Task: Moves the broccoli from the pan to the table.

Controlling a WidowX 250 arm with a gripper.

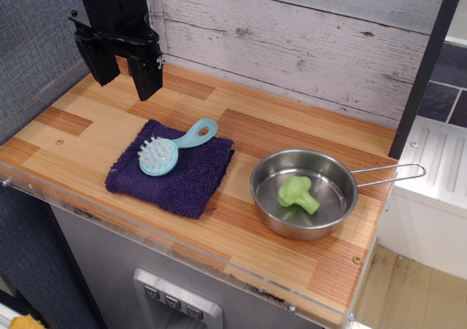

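The light green broccoli (296, 193) lies on its side inside the shiny steel pan (271, 171), which stands on the right part of the wooden table (87, 136) with its wire handle pointing right. My black gripper (122, 72) hangs open and empty above the table's far left corner, well away from the pan.
A dark purple towel (175, 179) lies left of the pan with a light blue brush (166, 152) on it. A plank wall stands behind the table. A clear plastic strip (182, 250) runs along the front edge. A white unit (434, 168) stands to the right.
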